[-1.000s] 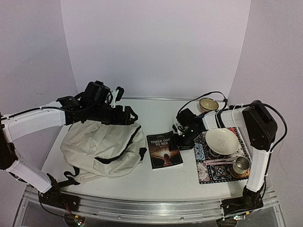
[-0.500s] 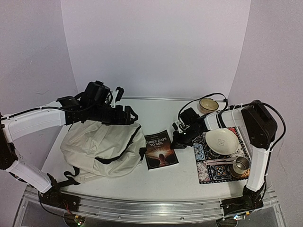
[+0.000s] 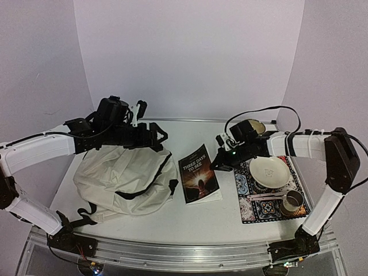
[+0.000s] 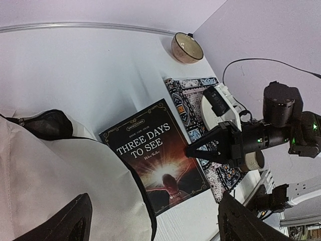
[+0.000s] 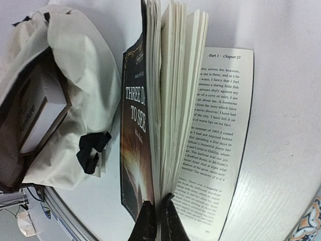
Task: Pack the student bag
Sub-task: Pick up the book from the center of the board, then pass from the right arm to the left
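The student bag [image 3: 123,178] is a cream fabric backpack lying at the left of the table, its mouth toward the book. It also fills the lower left of the left wrist view [image 4: 50,191] and shows in the right wrist view [image 5: 65,75] with a brown and white box [image 5: 40,110] inside. The book "Three Days to See" [image 3: 199,179] [image 4: 155,155] lies right of the bag. My right gripper [image 3: 219,164] [image 5: 156,203] is shut on its cover [image 5: 135,135] and part of its pages, lifting that edge while the lower pages fan open. My left gripper [image 3: 156,138] [image 4: 153,201] hovers open over the bag's far edge.
A patterned mat [image 3: 247,187] at the right carries a cream plate [image 3: 269,171], a metal cup [image 3: 293,201] and a pale utensil [image 3: 265,196]. A small bowl [image 3: 253,126] stands at the back right. White walls close in the table behind and at both sides.
My right gripper has shut on the book's right edge and raised it, turning and tilting the book. The right arm has stretched out. The left arm has shifted slightly.
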`<move>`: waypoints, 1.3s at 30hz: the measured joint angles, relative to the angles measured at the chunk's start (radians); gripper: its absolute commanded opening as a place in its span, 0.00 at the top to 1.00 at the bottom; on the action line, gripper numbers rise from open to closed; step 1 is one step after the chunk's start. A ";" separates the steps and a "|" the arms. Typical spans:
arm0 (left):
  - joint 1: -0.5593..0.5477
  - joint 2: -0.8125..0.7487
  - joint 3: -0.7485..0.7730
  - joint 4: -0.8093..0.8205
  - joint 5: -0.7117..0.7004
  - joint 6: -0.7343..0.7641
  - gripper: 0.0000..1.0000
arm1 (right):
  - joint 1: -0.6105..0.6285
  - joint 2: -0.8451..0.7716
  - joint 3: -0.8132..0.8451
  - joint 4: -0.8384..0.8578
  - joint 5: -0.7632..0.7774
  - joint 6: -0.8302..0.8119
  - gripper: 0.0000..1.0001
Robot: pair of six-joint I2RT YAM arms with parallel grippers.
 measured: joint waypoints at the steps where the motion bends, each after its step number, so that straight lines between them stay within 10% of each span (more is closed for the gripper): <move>1: 0.000 -0.007 -0.006 0.012 0.000 -0.005 0.11 | -0.003 -0.023 -0.006 0.000 0.005 0.001 1.00; 39: 0.039 0.143 -0.065 0.413 0.257 -0.113 0.11 | -0.022 -0.359 -0.111 0.449 -0.224 0.241 1.00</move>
